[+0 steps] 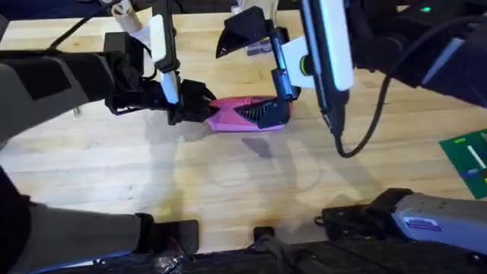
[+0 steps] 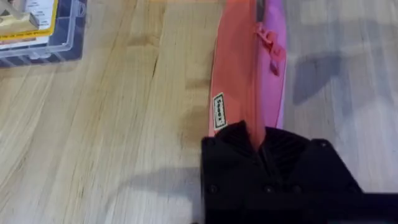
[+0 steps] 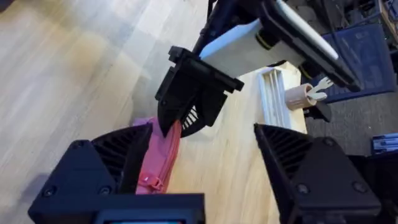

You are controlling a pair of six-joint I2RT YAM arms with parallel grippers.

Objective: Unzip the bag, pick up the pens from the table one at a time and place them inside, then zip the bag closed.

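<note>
Left hand (image 2: 258,146) clamps the pink bag (image 1: 247,113); right hand (image 3: 202,155) spread apart.

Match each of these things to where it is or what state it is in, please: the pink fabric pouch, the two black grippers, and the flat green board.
Things:
1. pink soft fabric pouch
2. left arm's black gripper
3. right arm's black gripper
4. flat green board

Places or states:
A. open, fingers wide apart
B. far right in the overhead view
C. clamped shut on the pouch's end
D. lying mid-table, held at one end

Pairs: 1-D, 2-C, 3-A, 4-B
</note>
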